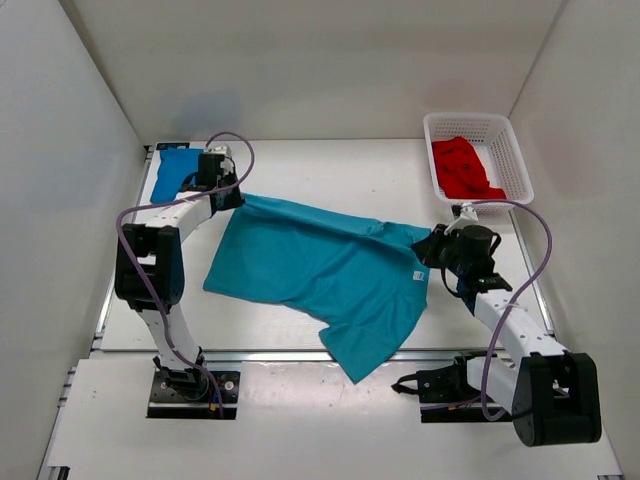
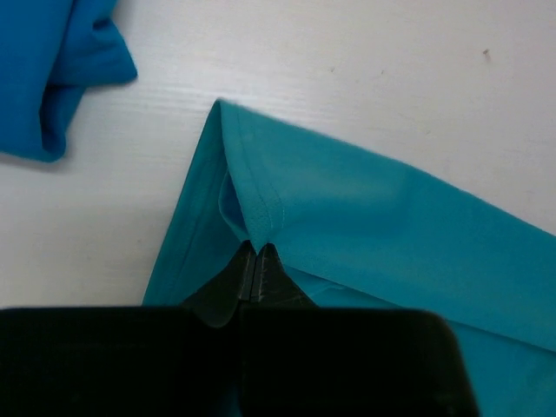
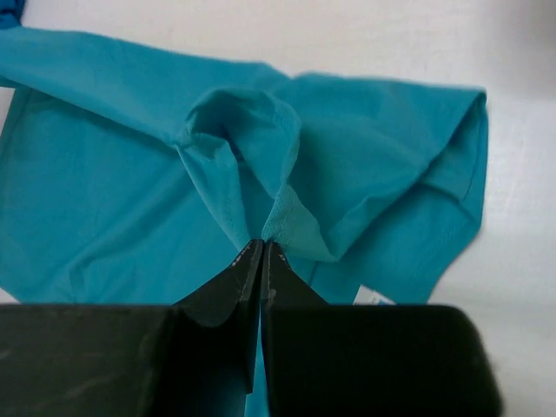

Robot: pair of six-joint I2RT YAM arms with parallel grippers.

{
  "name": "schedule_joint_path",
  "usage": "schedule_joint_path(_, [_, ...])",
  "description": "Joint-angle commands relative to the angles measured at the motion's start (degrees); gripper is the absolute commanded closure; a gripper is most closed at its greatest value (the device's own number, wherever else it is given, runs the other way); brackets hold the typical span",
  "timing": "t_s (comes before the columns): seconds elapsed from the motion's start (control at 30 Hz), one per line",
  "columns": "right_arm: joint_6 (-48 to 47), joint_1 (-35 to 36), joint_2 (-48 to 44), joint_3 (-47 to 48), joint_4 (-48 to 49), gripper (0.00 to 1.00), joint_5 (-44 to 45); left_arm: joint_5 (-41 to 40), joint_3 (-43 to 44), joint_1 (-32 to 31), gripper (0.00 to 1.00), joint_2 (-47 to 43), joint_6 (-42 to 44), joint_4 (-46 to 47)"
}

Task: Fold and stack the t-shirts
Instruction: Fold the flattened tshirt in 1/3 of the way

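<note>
A teal t-shirt (image 1: 320,270) lies spread across the middle of the table, stretched between both arms. My left gripper (image 1: 236,196) is shut on its far left hem corner (image 2: 256,217). My right gripper (image 1: 428,246) is shut on a bunched fold of the same shirt (image 3: 278,200) at its right edge. A royal blue t-shirt (image 1: 176,168) lies folded at the far left corner, showing at the upper left of the left wrist view as blue cloth (image 2: 52,69). The red t-shirt (image 1: 463,167) lies crumpled inside the basket.
A white mesh basket (image 1: 505,150) stands at the far right corner. White walls close in the table on three sides. The teal shirt's lower part hangs over the table's near edge (image 1: 270,353) toward the arm bases.
</note>
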Motion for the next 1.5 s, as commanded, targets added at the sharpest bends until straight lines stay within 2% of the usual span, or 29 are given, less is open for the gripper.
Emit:
schedule_joint_path(0.0, [2.88,0.45,-2.74,-3.21,1.46,1.00,0.40,-0.31,-4.20,1.51,0.98,-2.96,-1.90,-0.90])
schedule_joint_path(0.07, [3.94,1.76,-4.93,-6.20,-0.81,1.00,1.88,-0.66,-7.53,1.95,0.81,-3.32,-2.96,-1.24])
schedule_joint_path(0.1, [4.81,2.20,-5.38,-7.09,-1.26,0.99,1.98,-1.45,-8.77,2.04,0.76,-3.41,-3.22,-2.20])
schedule_joint_path(0.13, [5.52,2.55,-6.77,-8.75,-3.09,0.96,1.72,-1.45,-9.04,2.48,0.65,-3.67,-3.83,-3.00])
schedule_joint_path(0.17, [5.87,3.34,-9.22,-10.85,-3.72,0.75,1.11,-2.85,-9.83,2.57,0.57,-3.93,-4.62,-4.05])
schedule_joint_path(0.2, [6.22,3.96,-11.77,-11.48,-5.81,0.67,0.14,-3.03,-10.36,3.27,0.45,-4.46,-5.06,-4.23])
schedule_joint_path(0.23, [6.84,4.14,-12.84,-12.71,-7.05,0.64,-0.21,-1.99,-10.71,4.49,0.36,-4.72,-5.85,-4.23])
schedule_joint_path(0.27, [7.45,5.10,-14.85,-12.81,-10.11,0.50,-0.04,-1.89,-10.28,4.94,0.22,-5.77,-6.38,-4.58])
schedule_joint_path(0.3, [8.33,5.19,-16.27,-12.29,-11.62,0.41,0.92,-2.41,-9.40,5.38,0.16,-7.00,-6.73,-5.46])
schedule_joint_path(0.33, [9.03,5.89,-18.80,-11.58,-13.29,0.14,1.71,-3.38,-9.05,5.30,0.05,-7.88,-7.00,-5.64])
schedule_joint_path(0.37, [8.95,6.42,-20.57,-10.71,-13.91,0.01,2.67,-4.34,-8.61,4.95,0.01,-9.37,-6.91,-5.64])
schedule_joint_path(0.47, [7.99,0.57,-19.81,-8.07,-12.52,0.01,2.26,-3.75,-5.80,2.84,0.02,-11.23,-6.91,-5.46])
schedule_joint_path(0.53, [9.29,-5.51,-15.60,-6.31,-8.92,0.01,-6.67,-2.43,-2.91,1.70,0.02,-9.31,-6.83,-6.61])
schedule_joint_path(0.57, [9.74,-7.53,-11.75,-4.91,-6.82,0.01,-7.85,-1.81,-2.46,0.56,0.01,-8.86,-6.22,-6.61])
schedule_joint_path(0.6, [8.87,-6.24,-8.14,-2.55,-4.89,0.01,-8.47,-1.72,-1.93,-0.15,0.01,-7.64,-6.56,-6.52])
schedule_joint_path(0.67, [5.63,-0.89,-2.76,1.84,-4.25,0.01,0.70,-1.54,-1.05,-2.43,0.01,-5.61,-6.39,-6.87])
schedule_joint_path(0.73, [3.25,3.95,5.65,8.87,-4.34,0.01,3.02,0.47,-0.35,-3.58,0.01,-3.16,-6.38,-7.13])
schedule_joint_path(0.87, [4.38,3.18,15.70,12.50,0.22,0.01,-1.52,2.24,0.88,-5.07,0.02,0.54,-6.30,-7.40])
schedule_joint_path(1.0, [0.35,4.84,24.05,16.98,-0.47,0.01,0.57,2.85,1.42,-6.22,0.02,2.74,-5.94,-7.83])
schedule_joint_path(1.07, [-0.10,5.98,27.30,18.74,-0.13,0.01,-1.09,2.77,0.98,-5.96,0.01,3.44,-5.68,-7.40])
schedule_joint_path(1.23, [-0.71,9.75,29.86,19.44,-0.73,0.00,-3.47,2.76,-0.43,-3.85,0.01,3.80,-5.60,-7.31])
schedule_joint_path(1.3, [-1.07,13.70,28.64,18.92,-1.52,0.01,-1.55,2.77,-1.13,-3.32,0.02,3.62,-5.51,-7.23])
schedule_joint_path(1.47, [1.39,18.54,25.74,14.72,-3.98,0.01,2.32,1.54,-2.63,-3.58,0.02,2.66,-5.16,-6.70])
